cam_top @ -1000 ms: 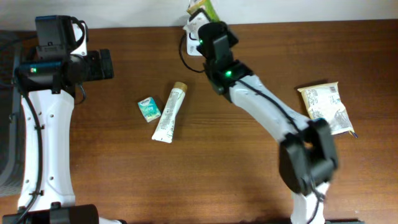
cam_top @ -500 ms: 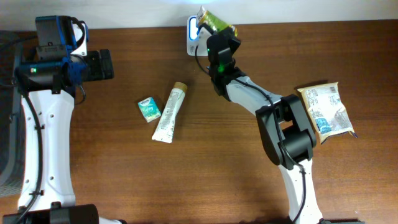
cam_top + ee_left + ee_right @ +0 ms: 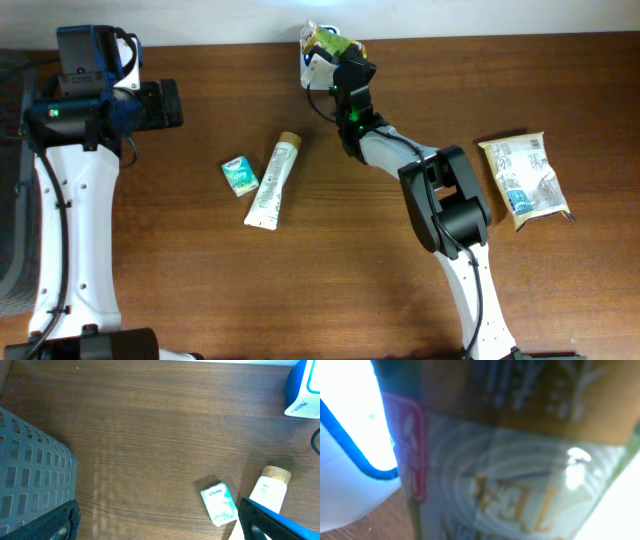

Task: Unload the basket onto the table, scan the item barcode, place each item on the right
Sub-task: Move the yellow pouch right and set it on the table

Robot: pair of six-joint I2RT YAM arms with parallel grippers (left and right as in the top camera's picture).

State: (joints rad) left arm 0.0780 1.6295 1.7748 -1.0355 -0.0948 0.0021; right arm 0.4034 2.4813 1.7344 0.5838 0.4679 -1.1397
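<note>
Pinches the green-and-yellow glossy packet in the closed right gripper at the table's far edge, packet face just beside the lit white blue-rimmed scanner, long axis unclear, with the left gripper spread wide, empty, well apart.

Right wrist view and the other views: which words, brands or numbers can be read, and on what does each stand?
Green-and-gold packet: large gold letters, too blurred to read.
Scanner: one blue word, too small to read.
Small green box: a white word, too small.
White tube, snack bag: print too small.
Nothing can be quoted.
</note>
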